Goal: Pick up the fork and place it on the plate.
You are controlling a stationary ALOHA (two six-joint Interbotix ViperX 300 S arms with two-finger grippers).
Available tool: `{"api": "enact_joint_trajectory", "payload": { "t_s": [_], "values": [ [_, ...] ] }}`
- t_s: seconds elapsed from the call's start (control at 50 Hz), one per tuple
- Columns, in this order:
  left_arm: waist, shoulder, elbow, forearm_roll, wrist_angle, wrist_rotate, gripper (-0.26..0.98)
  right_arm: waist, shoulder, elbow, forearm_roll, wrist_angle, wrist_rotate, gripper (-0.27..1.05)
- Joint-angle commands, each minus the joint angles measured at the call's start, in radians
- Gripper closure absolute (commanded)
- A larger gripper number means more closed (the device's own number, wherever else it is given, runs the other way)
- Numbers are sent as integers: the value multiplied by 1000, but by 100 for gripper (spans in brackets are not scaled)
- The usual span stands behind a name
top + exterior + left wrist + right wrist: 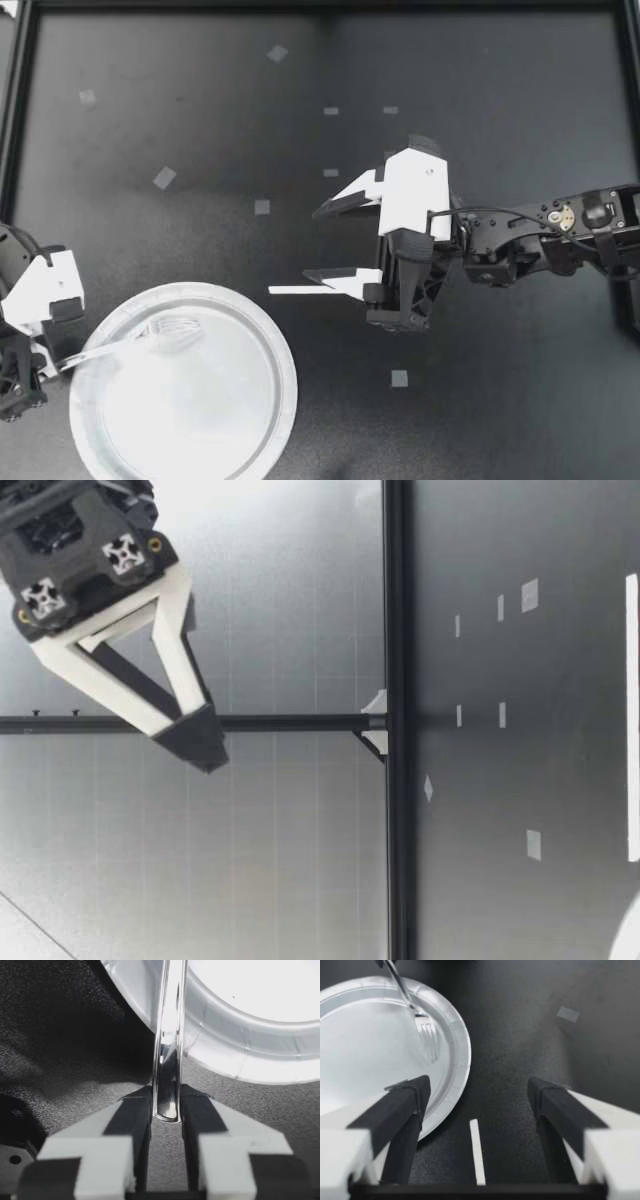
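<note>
— Fork (150,335) position against the plate (275,400)?

— Tines over the plate's middle, handle crossing its rim. My left gripper (62,362), just outside that rim, is clamped on the handle's end. Whether the tines touch the plate I cannot tell.

— How to finish well?

— I'd carry the handle farther inside the rim, lower it flat, then part the fingers. Released here, it may tip off the plate. My right gripper (312,243) hangs spread wide and empty, well apart from the plate.

— Its look?

— Silver, glossy, slim; probably metal and slippery.
</note>
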Motion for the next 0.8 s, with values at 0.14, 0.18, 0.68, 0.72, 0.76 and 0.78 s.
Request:
{"api": "enact_joint_trajectory", "payload": {
  "t_s": [0.14, 0.18, 0.68, 0.72, 0.76, 0.78],
  "values": [
    [-3, -25, -11, -23, -3, -2, 55, -6, -8, -29, -2, -6, 0, 4],
    [-3, -28, -11, -25, -2, 0, 49, -5, -8, -29, -2, -6, 0, 4],
    [-3, -41, -12, -26, 2, 0, 13, -6, -9, -25, -2, -11, 0, 4],
    [-3, -51, -18, -23, 2, 3, 13, -6, -12, -25, -2, -12, 0, 4],
    [-3, -63, -23, -20, 2, 3, 13, -6, -17, -26, -2, -14, -2, 4],
    [-3, -75, -29, -15, 0, 5, 13, -6, -18, -25, -2, -14, -2, 4]
  ]
}}
